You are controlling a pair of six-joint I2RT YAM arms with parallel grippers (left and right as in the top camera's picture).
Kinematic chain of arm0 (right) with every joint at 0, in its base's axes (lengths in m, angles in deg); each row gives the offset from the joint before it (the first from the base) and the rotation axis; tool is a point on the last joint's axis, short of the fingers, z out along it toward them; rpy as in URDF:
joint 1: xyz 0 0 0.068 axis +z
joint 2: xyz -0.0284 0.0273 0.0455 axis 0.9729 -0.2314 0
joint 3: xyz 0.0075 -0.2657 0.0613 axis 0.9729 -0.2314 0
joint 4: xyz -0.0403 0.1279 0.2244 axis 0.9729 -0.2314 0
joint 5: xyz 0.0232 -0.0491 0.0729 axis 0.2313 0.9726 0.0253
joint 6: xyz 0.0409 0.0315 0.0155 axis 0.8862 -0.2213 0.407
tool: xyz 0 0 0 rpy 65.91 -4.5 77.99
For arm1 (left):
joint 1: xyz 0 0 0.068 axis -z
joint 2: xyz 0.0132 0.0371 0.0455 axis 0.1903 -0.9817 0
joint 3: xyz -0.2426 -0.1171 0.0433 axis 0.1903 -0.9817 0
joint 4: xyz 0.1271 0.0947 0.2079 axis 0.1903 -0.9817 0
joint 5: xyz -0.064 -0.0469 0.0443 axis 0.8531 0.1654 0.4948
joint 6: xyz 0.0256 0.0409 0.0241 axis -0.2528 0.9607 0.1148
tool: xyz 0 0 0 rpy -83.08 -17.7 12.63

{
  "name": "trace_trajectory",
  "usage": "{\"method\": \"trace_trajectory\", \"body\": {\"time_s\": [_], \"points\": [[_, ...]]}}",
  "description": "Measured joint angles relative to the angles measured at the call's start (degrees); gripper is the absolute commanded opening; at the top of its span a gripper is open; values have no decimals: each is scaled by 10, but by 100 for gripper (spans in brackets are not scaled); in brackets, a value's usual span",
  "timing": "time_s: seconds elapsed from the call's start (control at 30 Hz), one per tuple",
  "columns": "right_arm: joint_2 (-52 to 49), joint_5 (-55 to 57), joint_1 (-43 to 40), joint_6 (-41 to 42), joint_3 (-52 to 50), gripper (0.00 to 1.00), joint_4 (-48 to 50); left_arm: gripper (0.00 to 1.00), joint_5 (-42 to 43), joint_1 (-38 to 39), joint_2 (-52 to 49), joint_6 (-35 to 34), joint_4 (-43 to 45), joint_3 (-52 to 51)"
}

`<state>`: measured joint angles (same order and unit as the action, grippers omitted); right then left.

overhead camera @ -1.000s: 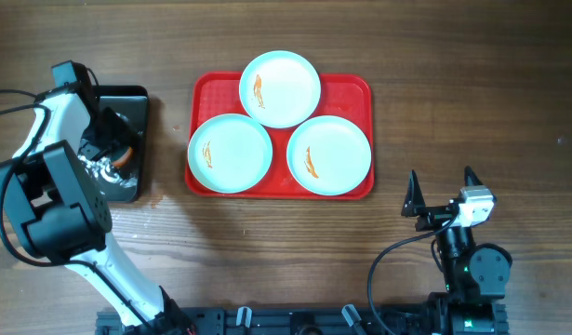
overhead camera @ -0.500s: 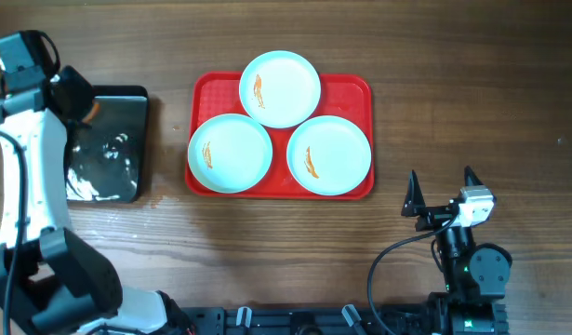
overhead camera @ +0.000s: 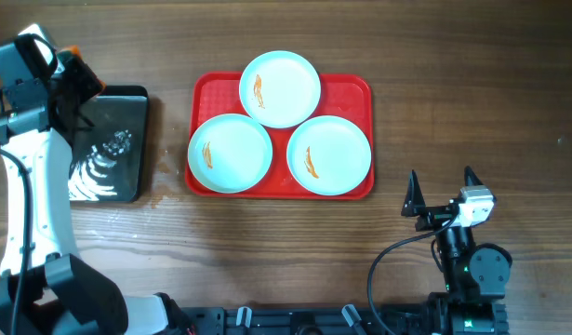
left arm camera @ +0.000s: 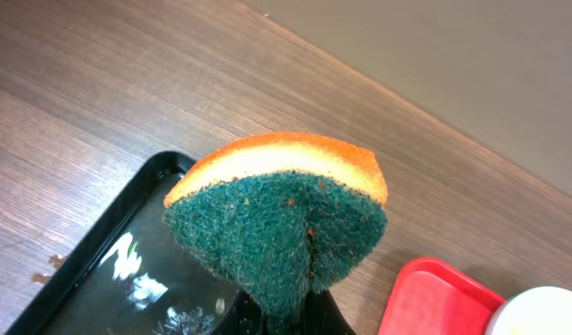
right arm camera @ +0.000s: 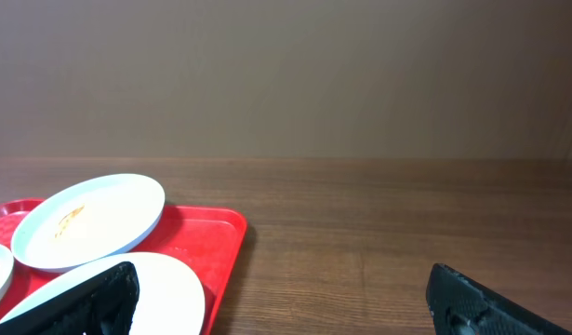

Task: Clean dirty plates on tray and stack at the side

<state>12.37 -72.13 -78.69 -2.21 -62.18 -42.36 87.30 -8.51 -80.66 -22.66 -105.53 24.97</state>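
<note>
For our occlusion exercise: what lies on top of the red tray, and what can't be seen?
Three pale plates, each with an orange smear, lie on the red tray. The tray floor beneath them is covered.

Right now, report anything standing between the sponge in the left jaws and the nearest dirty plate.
Nothing visible blocks it. Between the sponge and the front-left plate lie only the black tray, bare table and the red tray's low rim.

Sponge mostly behind left hand
</note>
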Motion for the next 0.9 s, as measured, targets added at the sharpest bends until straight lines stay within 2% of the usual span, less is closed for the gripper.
{"method": "trace_trajectory", "body": {"time_s": [0.07, 0.17, 0.2, 0.4, 0.47, 0.57, 0.6, 0.77, 0.9], "points": [[0, 0, 0, 0, 0, 100, 0, 4, -4, 0, -32, 1, -1, -25], [0, 0, 0, 0, 0, 100, 0, 4, -27, 0, -130, 1, -46, -74], [0, 0, 0, 0, 0, 100, 0, 4, -34, 0, -132, 2, -56, -75], [0, 0, 0, 0, 0, 100, 0, 4, -38, 0, 41, 5, -30, 1], [0, 0, 0, 0, 0, 100, 0, 4, -38, 0, 17, 5, -39, -16], [0, 0, 0, 0, 0, 100, 0, 4, -30, 0, -70, 5, -75, -54], [0, 0, 0, 0, 0, 100, 0, 4, -8, 0, -81, 5, -84, -63], [0, 0, 0, 0, 0, 100, 0, 4, 102, 33, 38, -22, -31, -34], [0, 0, 0, 0, 0, 100, 0, 4, 121, 130, 32, -39, -82, -25]]}}
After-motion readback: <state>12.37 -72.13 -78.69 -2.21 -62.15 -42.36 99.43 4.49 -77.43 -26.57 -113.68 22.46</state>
